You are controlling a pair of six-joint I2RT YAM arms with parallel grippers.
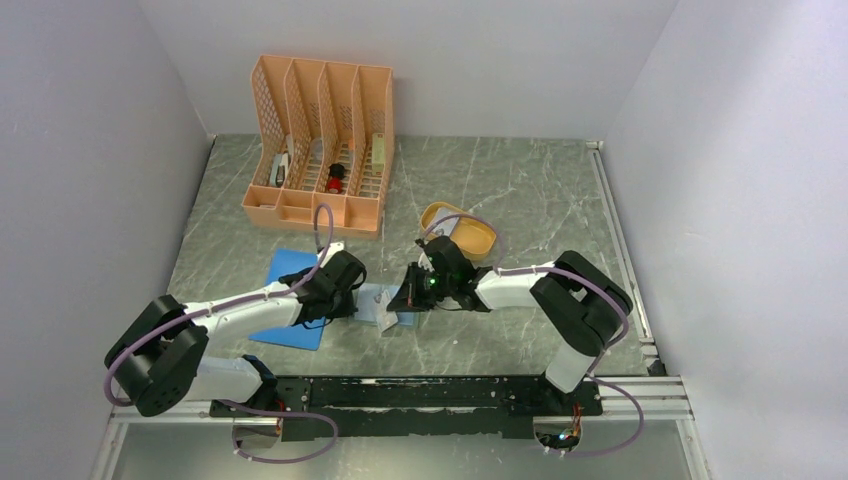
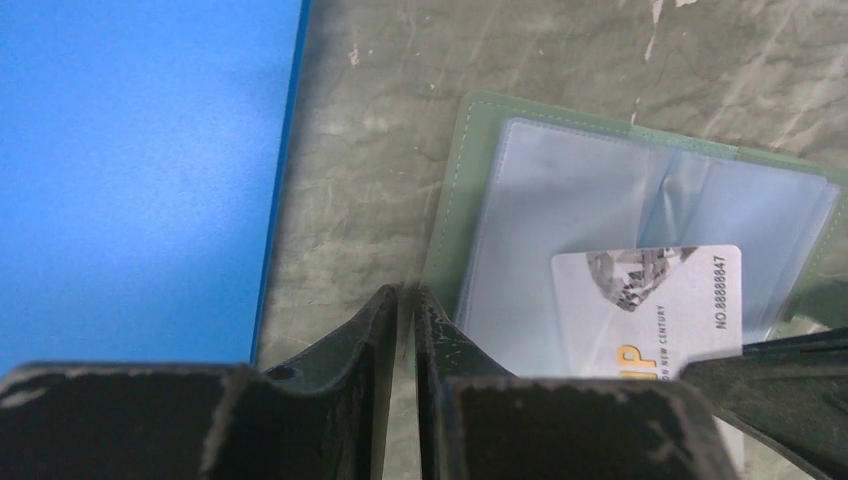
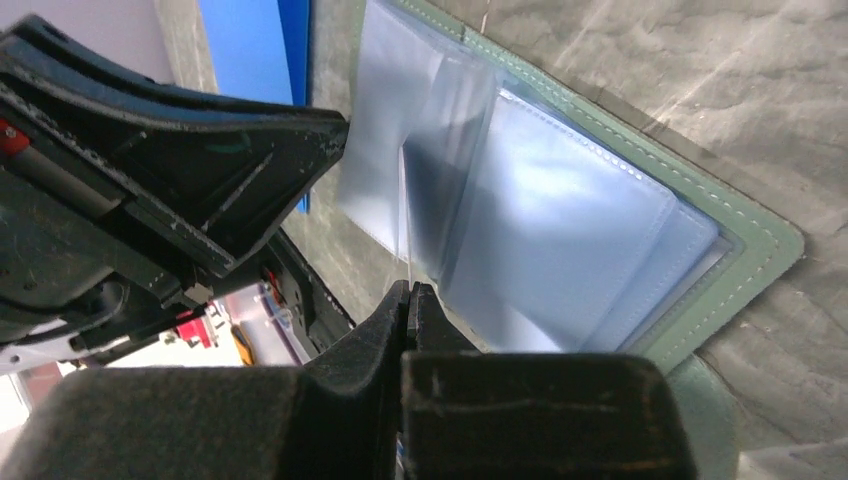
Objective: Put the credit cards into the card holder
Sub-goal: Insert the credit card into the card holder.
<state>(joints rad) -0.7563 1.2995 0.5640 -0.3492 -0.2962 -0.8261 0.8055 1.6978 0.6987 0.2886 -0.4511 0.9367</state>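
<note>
**Card holder.** One card holder (image 2: 447, 230) was found lying opened out flat on the counter (image 1: 520, 190), between the two claws. Its clear blue pockets faced up and its green rim showed around them. In the left wrist view its long axis ran across the picture, slightly tilted, with one end near the left claw and the other toward the right claw.

**Credit cards.** At least one credit card (image 2: 650, 310) lay in the yellow tray, and one more was at the holder. It sat over the pockets at about the holder's middle. Its print ran up the picture, so its long axis appeared to run front to back across the holder, with the right claw at its right long side and a short edge leading over the pocket. Whether that edge had entered a pocket could not be told.

**Claws.**
- The right claw (image 3: 408, 295) was pressed together on a thin sheet seen edge-on, taken to be the card.
- The left claw (image 2: 405, 300) was all but together, with only a hairline slit between its fingers and nothing in it. It stood just beside the holder's near-left edge.

**Other items, counted.**
- One flat blue pad (image 1: 290, 268) lay to the left of the holder.
- One yellow oval tray (image 1: 470, 238) lay behind the right claw.
- One orange file rack (image 1: 320, 120) with four slots stood at the far left.
</note>
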